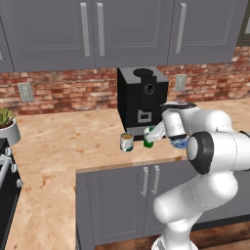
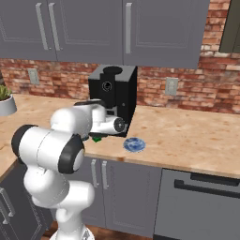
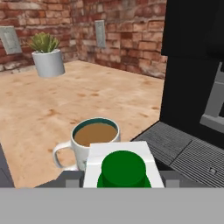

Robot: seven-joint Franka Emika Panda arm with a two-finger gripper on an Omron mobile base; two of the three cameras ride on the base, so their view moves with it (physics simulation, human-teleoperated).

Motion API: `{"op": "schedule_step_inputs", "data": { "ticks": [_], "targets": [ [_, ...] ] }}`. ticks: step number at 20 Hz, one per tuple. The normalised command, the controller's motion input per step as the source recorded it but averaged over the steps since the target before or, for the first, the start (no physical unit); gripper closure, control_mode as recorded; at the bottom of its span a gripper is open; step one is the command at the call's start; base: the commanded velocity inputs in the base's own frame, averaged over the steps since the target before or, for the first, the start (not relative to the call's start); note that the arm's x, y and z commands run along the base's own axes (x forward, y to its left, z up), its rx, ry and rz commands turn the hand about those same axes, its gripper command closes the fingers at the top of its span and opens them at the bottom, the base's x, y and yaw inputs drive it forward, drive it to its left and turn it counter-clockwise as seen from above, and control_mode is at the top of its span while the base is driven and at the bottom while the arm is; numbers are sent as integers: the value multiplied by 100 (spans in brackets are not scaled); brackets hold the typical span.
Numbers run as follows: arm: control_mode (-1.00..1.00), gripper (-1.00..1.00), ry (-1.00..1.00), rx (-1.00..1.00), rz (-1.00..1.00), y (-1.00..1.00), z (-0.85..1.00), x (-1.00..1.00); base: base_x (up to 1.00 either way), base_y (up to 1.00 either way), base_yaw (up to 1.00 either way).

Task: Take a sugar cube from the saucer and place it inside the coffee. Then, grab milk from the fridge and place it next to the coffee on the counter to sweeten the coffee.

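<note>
- Showing the milk between the fingers, which close on its two sides; its green cap faces the hand camera, so its long axis runs along the line of the fingers.
- From the left base view the milk appears tilted, white body uppermost and green part lowest, just right of the coffee; whether it touches the surface cannot be told.
- Coffee: upright mug, brown liquid inside, handle pointing left in the hand view, standing just beyond the milk and beside the black coffee machine.
- Saucer: flat on the surface near its front edge, right of the hand.
- Potted plant: far back by the brick wall.
- Labels: no writing is readable on the milk or the machine.
</note>
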Motion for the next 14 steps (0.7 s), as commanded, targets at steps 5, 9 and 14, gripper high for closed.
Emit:
{"op": "schedule_step_inputs", "data": {
  "ticks": [5,9,14],
  "targets": [
    [-100,100,0,0,0,0,-27,37,0,0,0],
    [-100,100,0,0,0,0,-28,33,0,0,0],
    [-100,100,0,0,0,0,-26,25,0,0,0]
  ]
}}
